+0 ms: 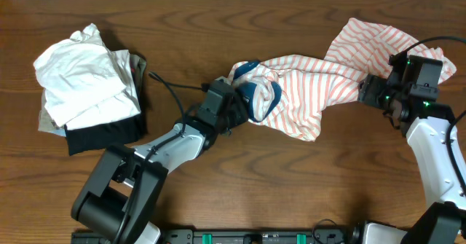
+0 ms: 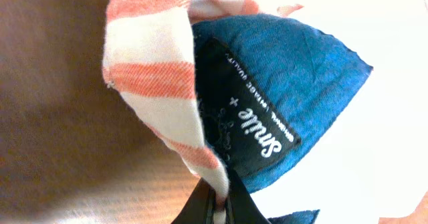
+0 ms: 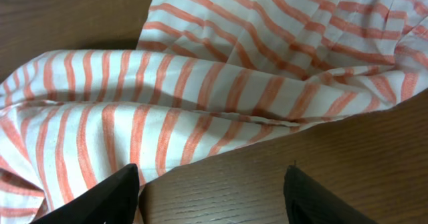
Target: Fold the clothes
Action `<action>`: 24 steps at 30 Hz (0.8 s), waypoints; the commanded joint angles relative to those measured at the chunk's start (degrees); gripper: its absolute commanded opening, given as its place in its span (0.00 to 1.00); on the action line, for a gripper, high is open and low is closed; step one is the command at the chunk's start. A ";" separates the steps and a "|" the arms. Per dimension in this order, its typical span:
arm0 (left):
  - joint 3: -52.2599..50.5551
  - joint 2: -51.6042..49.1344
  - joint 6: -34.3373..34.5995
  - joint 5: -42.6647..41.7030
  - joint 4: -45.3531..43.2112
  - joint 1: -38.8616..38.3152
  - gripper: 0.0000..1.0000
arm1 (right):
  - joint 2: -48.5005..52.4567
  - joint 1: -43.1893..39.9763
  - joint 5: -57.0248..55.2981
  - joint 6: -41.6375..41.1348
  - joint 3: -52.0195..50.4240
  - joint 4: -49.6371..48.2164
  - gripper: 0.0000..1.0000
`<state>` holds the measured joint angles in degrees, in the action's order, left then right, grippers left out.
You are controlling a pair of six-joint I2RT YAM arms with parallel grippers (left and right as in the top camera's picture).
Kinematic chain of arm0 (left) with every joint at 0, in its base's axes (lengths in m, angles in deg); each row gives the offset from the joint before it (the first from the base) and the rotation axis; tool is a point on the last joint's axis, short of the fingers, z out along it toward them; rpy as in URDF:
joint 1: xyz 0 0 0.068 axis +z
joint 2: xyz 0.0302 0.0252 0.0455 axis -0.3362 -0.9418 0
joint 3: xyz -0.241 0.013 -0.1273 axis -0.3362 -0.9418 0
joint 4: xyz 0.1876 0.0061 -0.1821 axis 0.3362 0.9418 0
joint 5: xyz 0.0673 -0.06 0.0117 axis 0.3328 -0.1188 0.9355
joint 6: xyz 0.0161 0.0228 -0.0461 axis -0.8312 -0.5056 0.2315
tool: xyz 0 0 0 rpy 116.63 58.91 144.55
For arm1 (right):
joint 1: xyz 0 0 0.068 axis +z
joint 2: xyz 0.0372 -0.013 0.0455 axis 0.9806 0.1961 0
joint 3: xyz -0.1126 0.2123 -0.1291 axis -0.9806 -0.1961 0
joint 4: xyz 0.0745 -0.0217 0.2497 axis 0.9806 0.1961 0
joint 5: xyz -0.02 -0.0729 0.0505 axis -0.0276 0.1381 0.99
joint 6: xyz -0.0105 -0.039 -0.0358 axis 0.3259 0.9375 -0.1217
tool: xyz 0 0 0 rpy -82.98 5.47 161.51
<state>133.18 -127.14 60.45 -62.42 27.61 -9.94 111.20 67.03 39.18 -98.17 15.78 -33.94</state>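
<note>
The clothes (image 1: 313, 91), a white shirt with salmon-orange stripes, lie crumpled across the table's middle and back right. Its dark blue label patch (image 1: 258, 98) bunches at the left end. My left gripper (image 1: 231, 113) is shut on the shirt's striped edge beside that patch; in the left wrist view the black jaws (image 2: 217, 207) pinch the fabric under the blue patch (image 2: 281, 83) with its black "Smile" label. My right gripper (image 1: 371, 91) sits at the shirt's right end. In the right wrist view it (image 3: 210, 197) stands open over bare wood, its left fingertip (image 3: 114, 197) well above the shirt's (image 3: 221, 97) hem.
At the back left is a pile of other garments: a plain white one (image 1: 80, 76) on top, a black one (image 1: 105, 135) below, beige at the side. A thin black cable (image 1: 171, 87) runs between the pile and the left arm.
</note>
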 commanded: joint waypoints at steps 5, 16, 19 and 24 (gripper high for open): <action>2.25 11.06 -13.86 4.87 0.35 9.53 0.06 | 0.22 -0.50 -0.17 0.50 0.07 0.37 0.67; 4.33 29.42 -18.60 5.05 2.19 15.41 0.06 | 0.83 -0.50 -1.97 1.44 0.07 0.57 0.71; 4.33 31.82 -21.75 6.75 2.21 15.43 0.06 | 2.32 -0.50 -3.76 1.60 0.07 0.55 0.74; 4.33 34.14 -24.79 10.05 2.21 15.43 0.06 | 6.43 -0.50 -4.26 6.86 0.07 -0.37 0.80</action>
<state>136.52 -94.88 39.66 -55.64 30.10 5.25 115.36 67.03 36.21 -95.63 15.78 -33.83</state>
